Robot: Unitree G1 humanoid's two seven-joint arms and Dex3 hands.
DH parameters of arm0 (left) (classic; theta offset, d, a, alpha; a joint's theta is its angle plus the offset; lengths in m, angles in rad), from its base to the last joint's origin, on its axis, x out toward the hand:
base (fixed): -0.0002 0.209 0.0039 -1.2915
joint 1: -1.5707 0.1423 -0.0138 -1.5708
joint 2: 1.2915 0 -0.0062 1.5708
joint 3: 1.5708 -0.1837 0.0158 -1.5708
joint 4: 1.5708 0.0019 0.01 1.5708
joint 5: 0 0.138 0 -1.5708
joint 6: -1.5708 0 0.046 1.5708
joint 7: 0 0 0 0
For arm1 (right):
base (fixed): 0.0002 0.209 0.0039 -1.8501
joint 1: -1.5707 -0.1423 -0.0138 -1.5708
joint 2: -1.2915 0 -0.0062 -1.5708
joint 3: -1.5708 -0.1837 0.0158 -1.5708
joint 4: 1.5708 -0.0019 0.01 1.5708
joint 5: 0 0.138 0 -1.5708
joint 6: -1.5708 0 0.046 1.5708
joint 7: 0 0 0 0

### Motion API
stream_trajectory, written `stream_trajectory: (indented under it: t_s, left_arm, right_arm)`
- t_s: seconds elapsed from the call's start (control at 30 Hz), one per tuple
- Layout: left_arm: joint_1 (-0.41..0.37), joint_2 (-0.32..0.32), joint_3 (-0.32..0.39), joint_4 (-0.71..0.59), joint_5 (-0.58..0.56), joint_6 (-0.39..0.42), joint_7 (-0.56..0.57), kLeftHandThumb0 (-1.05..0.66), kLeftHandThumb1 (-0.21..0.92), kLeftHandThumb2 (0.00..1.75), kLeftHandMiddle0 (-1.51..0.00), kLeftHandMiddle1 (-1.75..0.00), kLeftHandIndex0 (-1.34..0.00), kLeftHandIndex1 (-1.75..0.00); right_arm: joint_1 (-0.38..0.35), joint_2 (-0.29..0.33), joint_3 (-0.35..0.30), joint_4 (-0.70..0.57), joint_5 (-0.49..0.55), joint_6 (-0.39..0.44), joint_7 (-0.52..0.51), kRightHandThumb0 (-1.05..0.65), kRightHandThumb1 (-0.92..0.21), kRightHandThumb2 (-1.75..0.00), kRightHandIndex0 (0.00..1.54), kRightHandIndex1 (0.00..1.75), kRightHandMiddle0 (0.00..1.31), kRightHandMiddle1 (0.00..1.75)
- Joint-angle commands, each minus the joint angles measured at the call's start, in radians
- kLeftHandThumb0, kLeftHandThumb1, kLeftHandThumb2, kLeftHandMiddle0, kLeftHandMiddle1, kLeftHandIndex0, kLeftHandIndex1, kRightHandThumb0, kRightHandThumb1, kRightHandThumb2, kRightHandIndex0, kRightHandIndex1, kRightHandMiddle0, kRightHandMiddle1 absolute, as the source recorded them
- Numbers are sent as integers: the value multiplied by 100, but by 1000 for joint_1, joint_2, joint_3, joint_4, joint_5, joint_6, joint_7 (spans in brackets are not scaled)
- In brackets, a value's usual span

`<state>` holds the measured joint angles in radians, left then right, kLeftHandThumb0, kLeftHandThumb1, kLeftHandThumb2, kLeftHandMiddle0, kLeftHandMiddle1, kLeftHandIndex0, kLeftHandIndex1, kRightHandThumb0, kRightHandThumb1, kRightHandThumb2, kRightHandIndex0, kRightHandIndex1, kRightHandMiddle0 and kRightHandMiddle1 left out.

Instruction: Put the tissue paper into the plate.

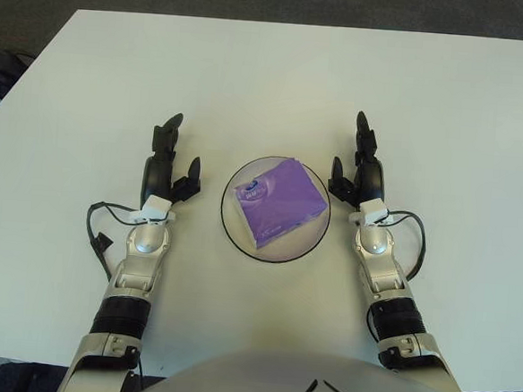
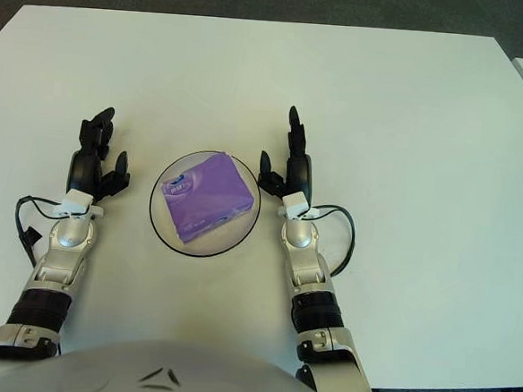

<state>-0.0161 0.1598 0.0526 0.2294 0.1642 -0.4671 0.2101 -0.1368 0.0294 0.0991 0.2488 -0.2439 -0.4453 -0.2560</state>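
1. Lower centre of the frame: a purple tissue paper pack point(image 1: 278, 203) lying inside the clear, dark-rimmed plate point(image 1: 241, 237) on the white desk point(image 1: 270, 71).
2. Left of the plate: left robot hand point(image 1: 167, 161), fingers spread loosely, holding nothing.
3. Just right of the plate's rim: right robot hand point(image 1: 360, 167), fingers extended toward the upper frame, holding nothing.
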Motion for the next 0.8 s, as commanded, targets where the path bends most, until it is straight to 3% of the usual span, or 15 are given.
stream_trajectory:
  t_s: [0.0, 0.17, 0.4, 0.57, 0.77]
  left_arm:
    - [137, -63, -32, 91, 0, 18, -1, -69, 92, 74, -29, -6, 0, -69]
    - [137, -61, -33, 91, -1, 18, -4, -69, 92, 75, -29, -6, 0, -69]
    - [139, -59, -33, 91, 3, 14, -3, -69, 92, 75, -29, -6, 0, -69]
    - [142, -60, -34, 84, 6, 13, -2, -69, 92, 76, -29, -6, 0, -69]
    - [142, -61, -33, 76, 6, 19, -2, -70, 92, 76, -29, -6, 0, -72]
  right_arm:
    - [80, 6, -1, 37, 5, 2, -5, -86, -92, -87, 3, 1, 1, 1]
    - [82, 19, -19, 73, 8, -45, -43, -83, -92, -87, 6, 3, 4, 3]
    - [55, 33, -59, 191, 27, -158, -101, -73, -92, -82, 15, 5, 0, 35]
    - [24, 10, -95, 293, 85, -231, -76, -68, -92, -80, 20, 7, 0, 48]
    - [-8, 1, -124, 366, 152, -264, -24, -64, -92, -80, 24, 8, 0, 58]
